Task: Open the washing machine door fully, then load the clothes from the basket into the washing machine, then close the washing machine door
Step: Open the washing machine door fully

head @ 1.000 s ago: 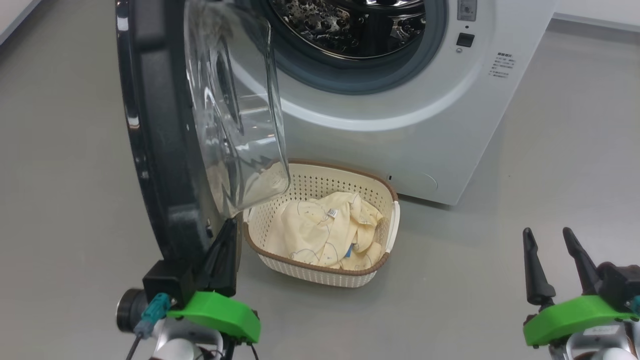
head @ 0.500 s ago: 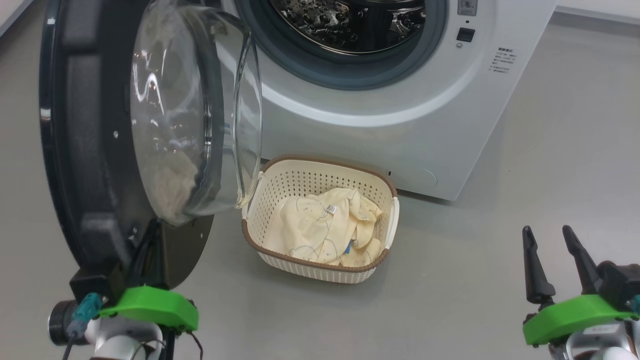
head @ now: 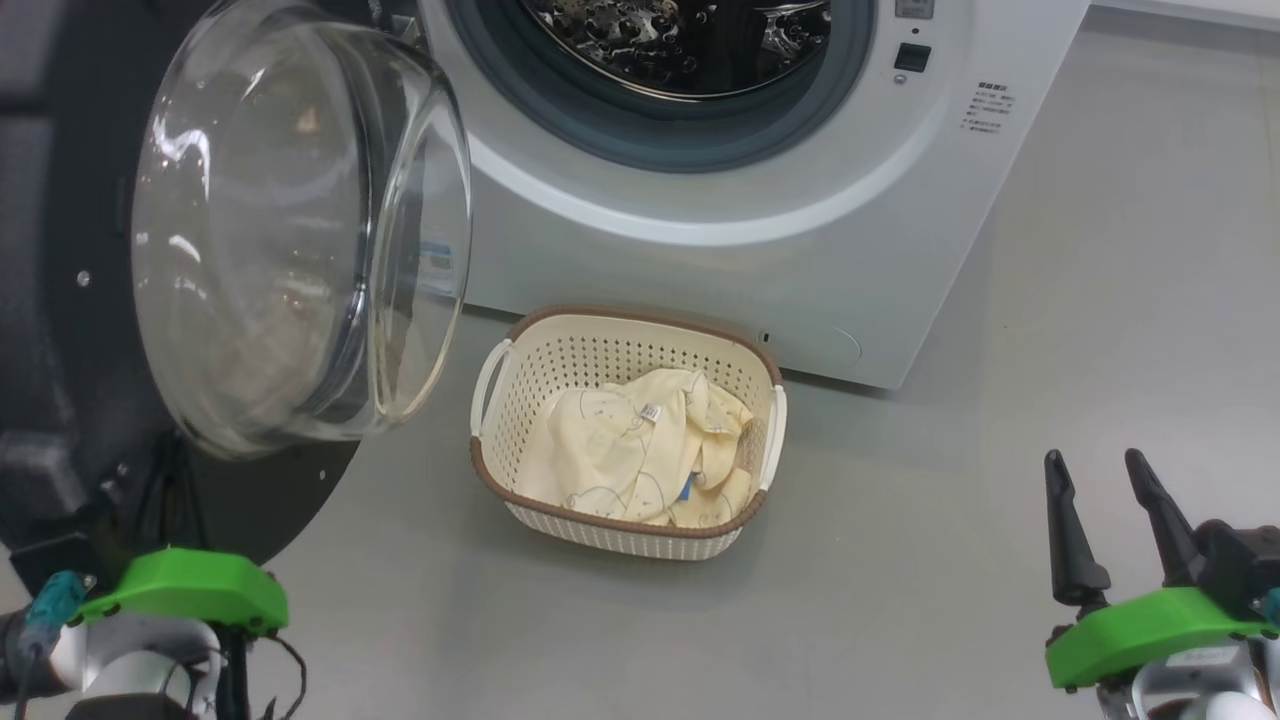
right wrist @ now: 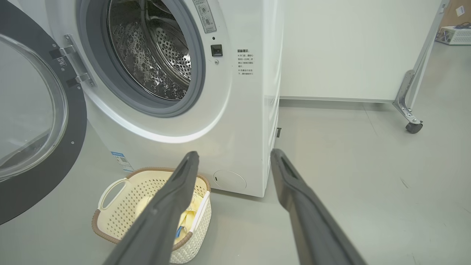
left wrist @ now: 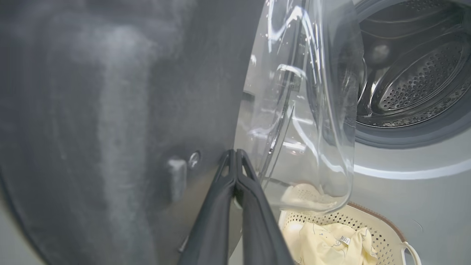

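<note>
Faintly, unreadable small print [right wrist: 243, 62] marks the washing machine [right wrist: 254, 129] front.

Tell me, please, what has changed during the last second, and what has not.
The washing machine door swung further open, toward the robot's left, with the shut left hand moving along, its tips at the door's inner face. Nothing was grasped or released. The basket, the clothes in it and the open right hand stayed as they were.
</note>
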Robot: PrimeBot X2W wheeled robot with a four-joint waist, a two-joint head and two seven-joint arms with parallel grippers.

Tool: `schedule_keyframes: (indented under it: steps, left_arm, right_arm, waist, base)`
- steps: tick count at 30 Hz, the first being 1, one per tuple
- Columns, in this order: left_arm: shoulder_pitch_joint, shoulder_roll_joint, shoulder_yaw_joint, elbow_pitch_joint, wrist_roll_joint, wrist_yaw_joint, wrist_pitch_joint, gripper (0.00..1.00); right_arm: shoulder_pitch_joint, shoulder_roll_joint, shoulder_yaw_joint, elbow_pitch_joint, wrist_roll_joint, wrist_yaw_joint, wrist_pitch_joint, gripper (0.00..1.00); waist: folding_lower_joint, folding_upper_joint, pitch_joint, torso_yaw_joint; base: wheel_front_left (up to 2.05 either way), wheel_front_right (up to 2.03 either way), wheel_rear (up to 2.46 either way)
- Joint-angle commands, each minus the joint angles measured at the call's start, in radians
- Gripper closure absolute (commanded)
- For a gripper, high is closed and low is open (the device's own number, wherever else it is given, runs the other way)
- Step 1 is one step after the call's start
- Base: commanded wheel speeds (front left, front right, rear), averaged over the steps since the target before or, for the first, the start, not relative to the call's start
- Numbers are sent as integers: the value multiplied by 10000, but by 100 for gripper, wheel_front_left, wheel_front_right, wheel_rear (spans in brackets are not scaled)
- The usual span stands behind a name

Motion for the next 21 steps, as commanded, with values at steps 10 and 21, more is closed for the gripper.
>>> schedule_keyframes:
  steps: [10,21]
  left_arm:
    - [-1226,781,1255,1214,-145,1651,-211,100]
    - [-1937,1067,1757,2327,98,1277,-241,100]
  right_arm:
    - [-513,-114,238,-248,-13,-29,-13,0]
    - [-574,-114,300,-189,7,-29,-40,0]
  waist:
    - [0,0,112,-172]
    - [0,0,167,-270]
  base:
    - [0,0,0]
    - [0,0,0]
